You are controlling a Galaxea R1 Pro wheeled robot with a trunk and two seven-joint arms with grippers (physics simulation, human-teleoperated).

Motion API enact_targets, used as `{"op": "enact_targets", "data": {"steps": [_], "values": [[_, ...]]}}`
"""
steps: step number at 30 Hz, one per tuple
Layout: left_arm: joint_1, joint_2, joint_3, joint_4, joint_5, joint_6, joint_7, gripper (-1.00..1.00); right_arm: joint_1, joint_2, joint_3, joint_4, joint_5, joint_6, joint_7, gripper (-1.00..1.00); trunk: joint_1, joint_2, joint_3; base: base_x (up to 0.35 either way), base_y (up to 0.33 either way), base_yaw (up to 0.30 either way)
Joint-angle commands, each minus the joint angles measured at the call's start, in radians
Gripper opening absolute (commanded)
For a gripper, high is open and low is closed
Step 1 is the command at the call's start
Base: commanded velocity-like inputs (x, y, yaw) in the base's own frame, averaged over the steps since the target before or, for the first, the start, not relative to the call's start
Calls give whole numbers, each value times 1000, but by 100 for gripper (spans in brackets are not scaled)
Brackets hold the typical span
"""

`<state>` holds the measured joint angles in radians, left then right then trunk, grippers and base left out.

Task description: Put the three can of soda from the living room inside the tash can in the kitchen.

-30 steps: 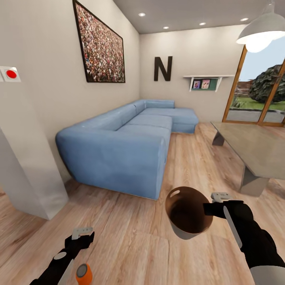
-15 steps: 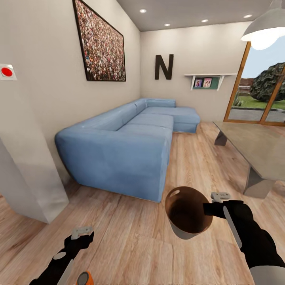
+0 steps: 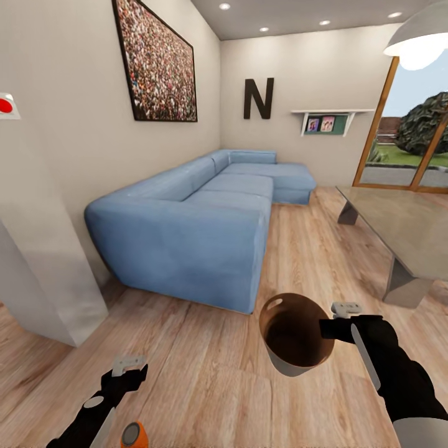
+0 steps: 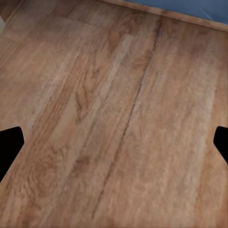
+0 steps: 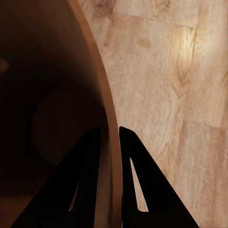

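the right tool (image 3: 328,328) had the bin (image 3: 292,367) by its rim, one finger inside the brown wall and one outside, pinched tight on it (image 5: 110,142). the bin hung above the wood floor (image 3: 211,373), just in front of the blue sofa (image 3: 199,230). the left tool (image 3: 127,367) hovered low over the floor with its fingers (image 4: 9,147) spread wide and nothing between them. an orange can (image 3: 132,434) sat below that tool, its silvery top up. the grey surface (image 3: 404,230) stood right of the sofa.
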<state>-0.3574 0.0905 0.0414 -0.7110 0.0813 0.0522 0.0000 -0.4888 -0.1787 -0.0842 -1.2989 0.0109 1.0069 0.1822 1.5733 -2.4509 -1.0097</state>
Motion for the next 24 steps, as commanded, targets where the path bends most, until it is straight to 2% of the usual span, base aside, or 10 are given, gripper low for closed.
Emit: {"op": "enact_targets", "data": {"steps": [1, 24], "values": [[0, 0, 0, 0, 0, 0, 0, 100, -1, 0, 0, 0, -15, 1, 3, -100, 0, 0, -2, 0, 0, 0], [0, 0, 0, 0, 0, 0, 0, 100, -1, 0, 0, 0, -15, 1, 3, -100, 0, 0, -39, 0, 0, 0]]}}
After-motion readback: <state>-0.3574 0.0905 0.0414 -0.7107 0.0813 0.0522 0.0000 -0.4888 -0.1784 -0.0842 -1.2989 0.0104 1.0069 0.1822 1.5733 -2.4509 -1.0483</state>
